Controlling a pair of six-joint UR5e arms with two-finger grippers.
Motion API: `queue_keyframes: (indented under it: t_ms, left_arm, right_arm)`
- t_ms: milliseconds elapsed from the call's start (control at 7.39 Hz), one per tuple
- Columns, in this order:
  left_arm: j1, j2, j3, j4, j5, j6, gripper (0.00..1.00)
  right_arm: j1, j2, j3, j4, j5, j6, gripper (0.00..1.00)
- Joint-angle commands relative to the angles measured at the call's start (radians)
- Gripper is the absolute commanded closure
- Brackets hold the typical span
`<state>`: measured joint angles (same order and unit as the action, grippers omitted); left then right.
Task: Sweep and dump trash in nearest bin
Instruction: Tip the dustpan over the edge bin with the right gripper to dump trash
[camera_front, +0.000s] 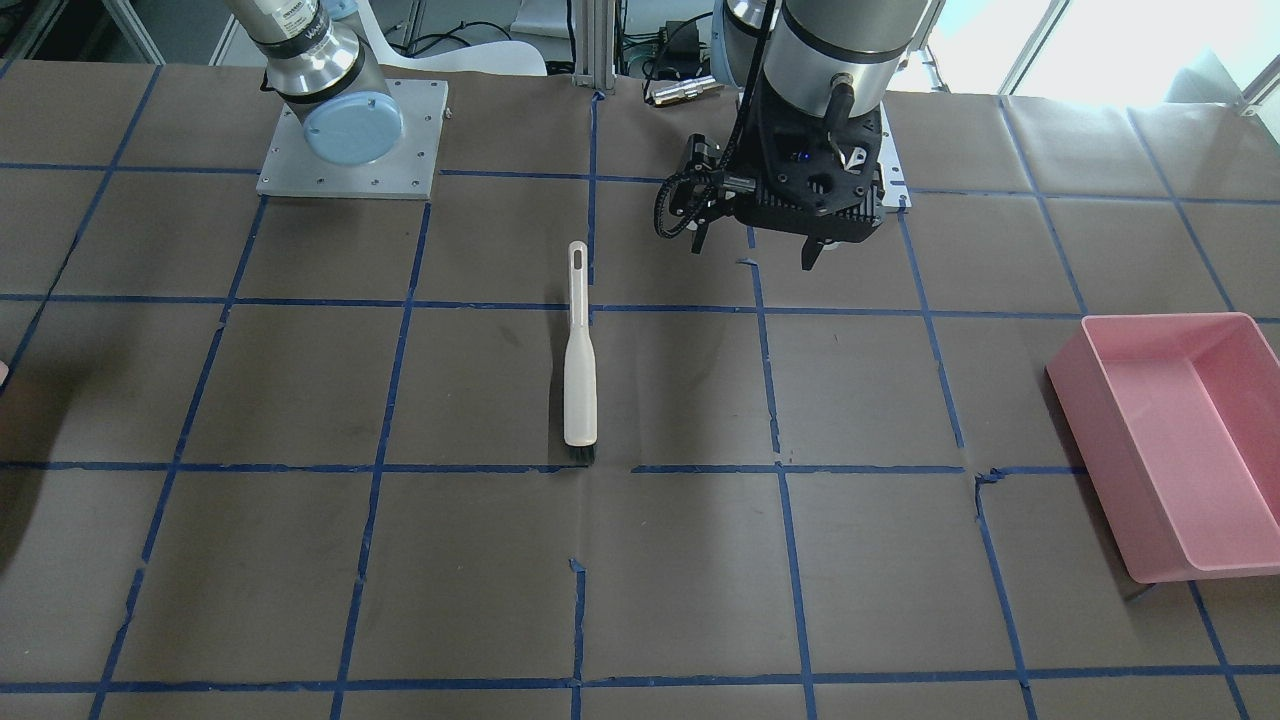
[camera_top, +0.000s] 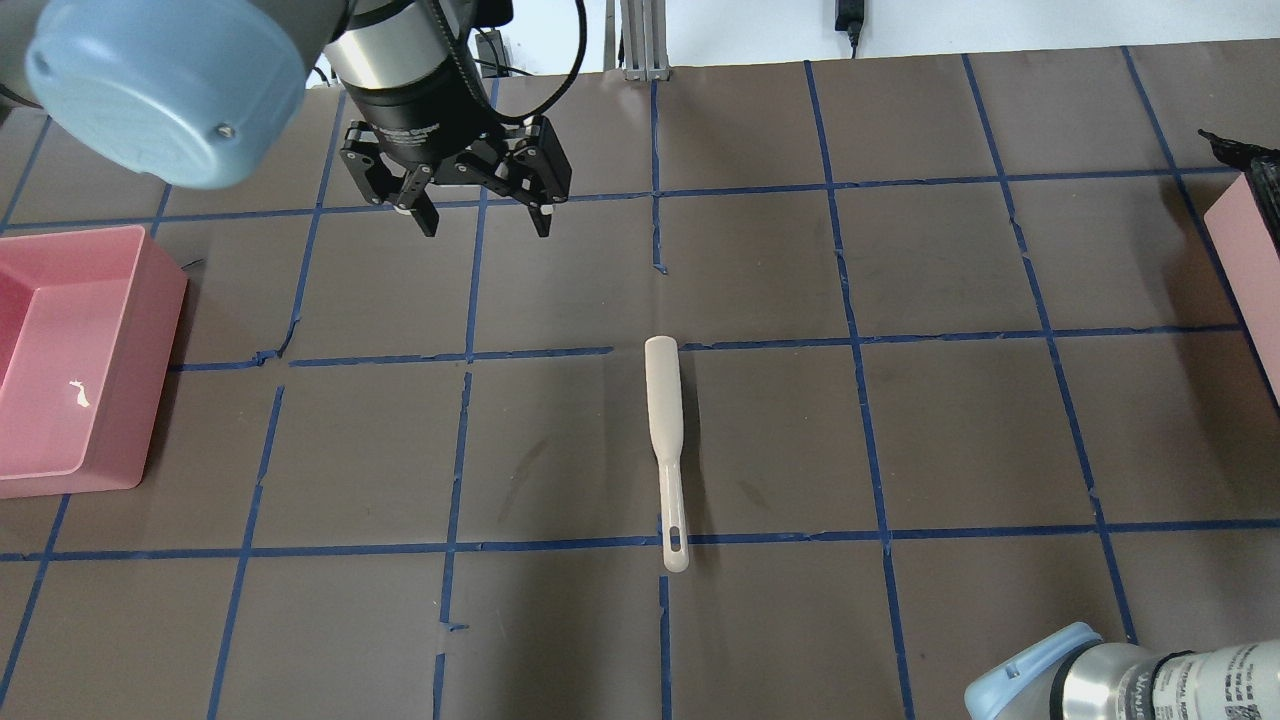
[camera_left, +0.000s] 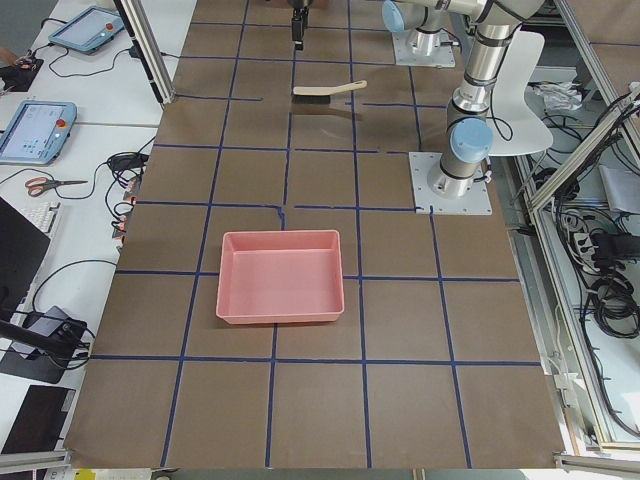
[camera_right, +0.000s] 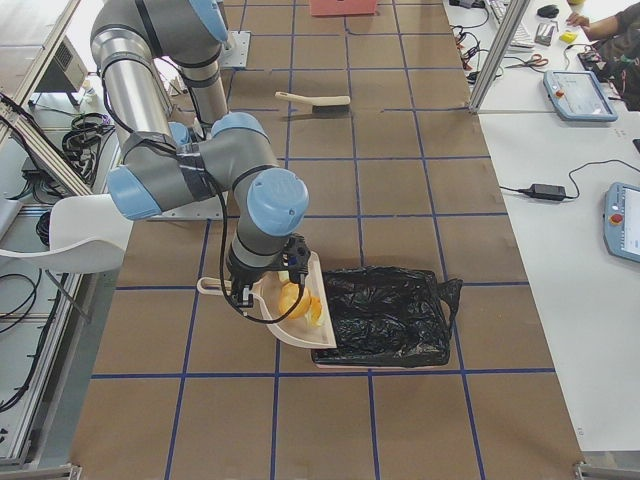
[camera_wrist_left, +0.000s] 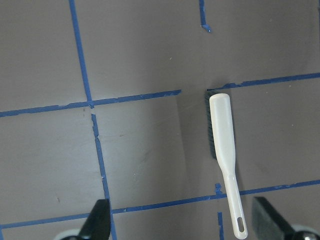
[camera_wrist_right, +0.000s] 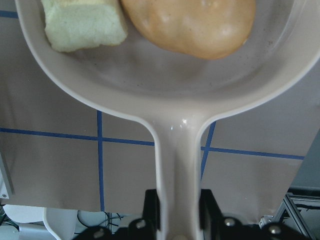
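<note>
The right gripper (camera_wrist_right: 178, 212), its fingers pinching the dustpan (camera_wrist_right: 165, 90) by the handle, holds the trash (camera_wrist_right: 195, 25) in the pan with its lip at the near edge of the bin (camera_top: 1252, 245), straight ahead along the handle, while the left gripper (camera_top: 485, 215) hovers with fingers spread and empty, well apart, beyond the brush (camera_top: 665, 430) lying on the desk (camera_top: 900, 450).

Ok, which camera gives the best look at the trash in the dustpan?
The right wrist-mounted view: the brown oval lump and one pale foam chunk sit at the top edge of the frame, lying in the dustpan. Exterior right shows the trash only as small orange-yellow shapes in the tilted pan. The other views miss it.
</note>
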<state>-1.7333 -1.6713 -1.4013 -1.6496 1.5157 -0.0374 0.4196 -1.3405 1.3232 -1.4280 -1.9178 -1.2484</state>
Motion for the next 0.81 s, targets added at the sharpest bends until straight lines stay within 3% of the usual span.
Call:
queue_keyframes:
  t_ms: [0,676]
  left_arm:
    - [0.023,0.019,-0.005,-0.016,0.012,0.033,0.00]
    - [0.029,0.030,-0.018,-0.016,0.014,0.033,0.00]
  right_arm:
    - [0.004,0.058,-0.076,0.049,-0.026,0.015,0.95]
    - [0.073,0.072,-0.137,0.119,-0.076,0.072,0.94]
